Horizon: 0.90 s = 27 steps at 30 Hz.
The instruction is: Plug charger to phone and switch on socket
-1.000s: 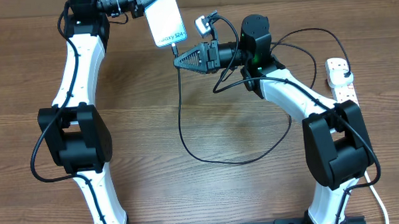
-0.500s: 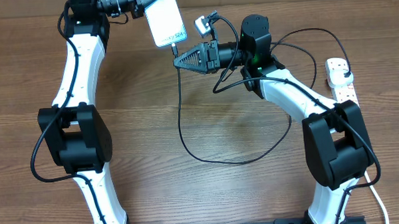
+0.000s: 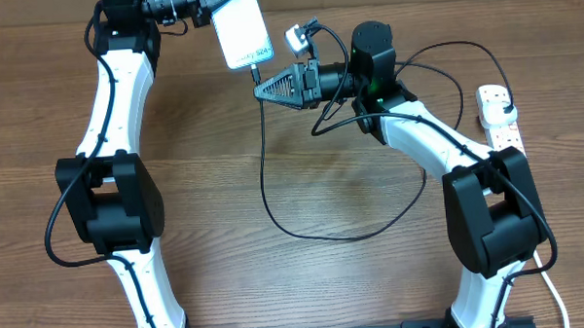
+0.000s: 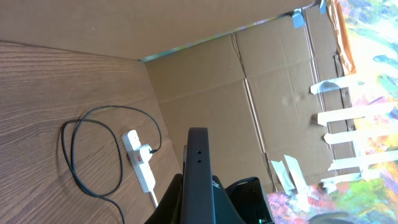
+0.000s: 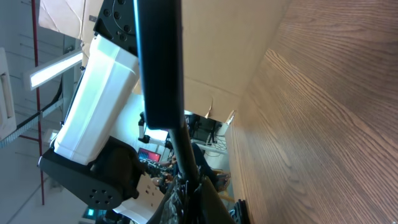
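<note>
2 grips are noted: the phone (image 3: 240,27) is clamped in the left gripper (image 3: 201,11) so its port is offered to the charger (image 3: 263,175) pinched in the right gripper (image 3: 261,88).

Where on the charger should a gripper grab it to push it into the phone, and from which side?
Grip the charger on its stiff connector end, just below the bottom edge of the phone, coming in sideways across the cable. The rest is slack, looping cord that would likely buckle. The right gripper is shut on it there.
</note>
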Available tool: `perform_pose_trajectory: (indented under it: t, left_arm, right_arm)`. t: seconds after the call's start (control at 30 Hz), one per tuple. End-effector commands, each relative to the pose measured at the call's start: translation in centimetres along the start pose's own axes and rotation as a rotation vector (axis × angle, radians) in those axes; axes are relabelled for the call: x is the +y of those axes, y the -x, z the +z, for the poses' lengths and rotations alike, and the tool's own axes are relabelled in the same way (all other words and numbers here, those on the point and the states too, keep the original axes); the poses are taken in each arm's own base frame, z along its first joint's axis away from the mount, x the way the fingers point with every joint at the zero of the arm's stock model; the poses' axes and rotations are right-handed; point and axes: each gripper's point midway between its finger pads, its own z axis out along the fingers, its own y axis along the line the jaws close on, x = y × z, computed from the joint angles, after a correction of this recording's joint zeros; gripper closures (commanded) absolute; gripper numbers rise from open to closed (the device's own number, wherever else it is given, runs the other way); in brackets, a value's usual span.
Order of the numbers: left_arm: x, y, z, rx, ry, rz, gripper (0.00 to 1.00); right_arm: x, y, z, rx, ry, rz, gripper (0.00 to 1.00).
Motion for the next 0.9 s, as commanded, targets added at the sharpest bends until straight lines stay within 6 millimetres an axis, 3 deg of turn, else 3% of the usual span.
perform_pose_trajectory:
  t: [0.0, 0.23, 0.87]
  left_arm:
    - [-1.2, -1.2, 0.6, 0.065, -0.033, 0.038, 0.96]
    - [-1.4, -1.6, 0.8, 0.084, -0.044, 0.110, 0.96]
    - [-1.8, -3.1, 2.4, 0.140, -0.066, 0.100, 0.96]
  right_arm:
    - [0.1, 1.2, 0.0, -0.044, -0.013, -0.017, 0.96]
    - [0.2, 1.3, 0.0, -0.045, -0.010, -0.027, 0.96]
    - [0.1, 1.4, -0.1, -0.053, -0.014, -0.027, 0.96]
